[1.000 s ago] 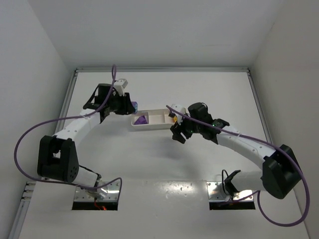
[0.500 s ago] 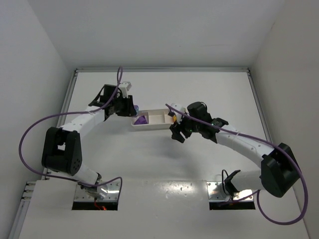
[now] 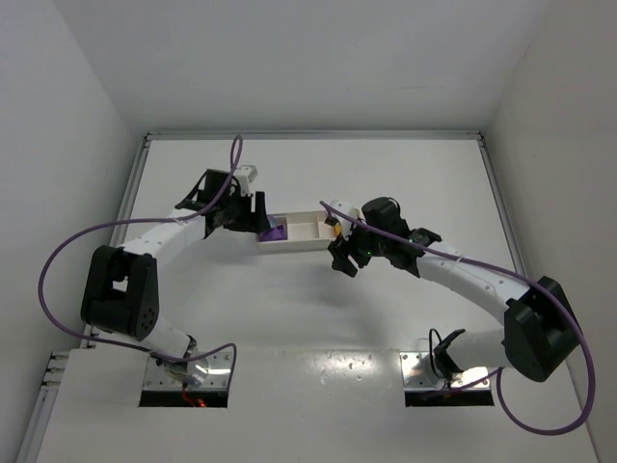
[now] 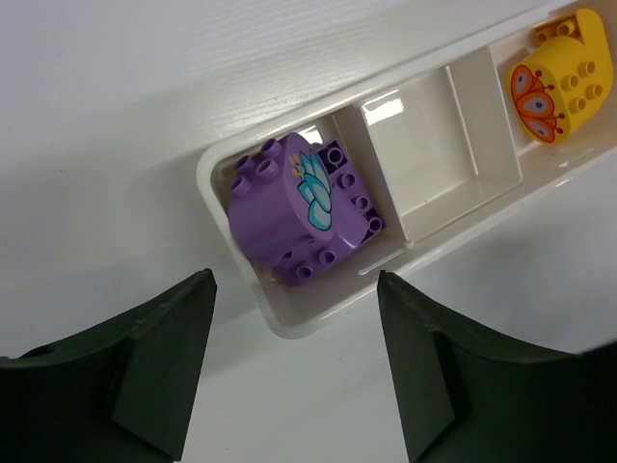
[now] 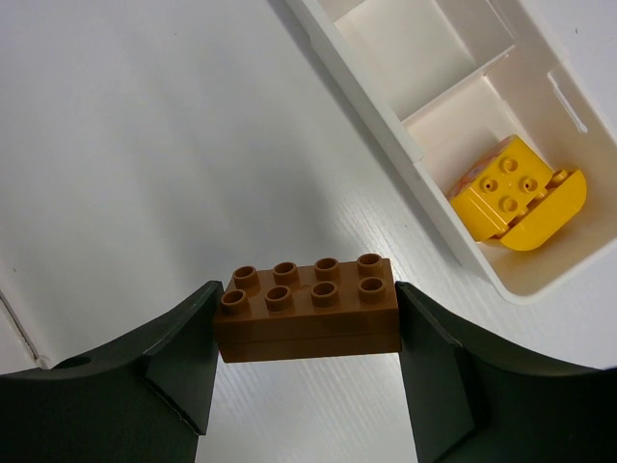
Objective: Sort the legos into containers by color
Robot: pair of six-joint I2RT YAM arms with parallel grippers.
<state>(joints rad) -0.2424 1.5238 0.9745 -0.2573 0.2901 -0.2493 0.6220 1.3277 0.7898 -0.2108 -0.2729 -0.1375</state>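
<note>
White table carries the long tray. Within the last second the left gripper has come down over the left compartment. Its fingers now stand spread and empty, so purple looks sorted. I count two purple legos there and, it seems, two yellow legos in the right compartment. The middle compartment holds nothing. The right gripper stays pinching the one brown brick near the tray; it belongs, I judge, in the middle.
</note>
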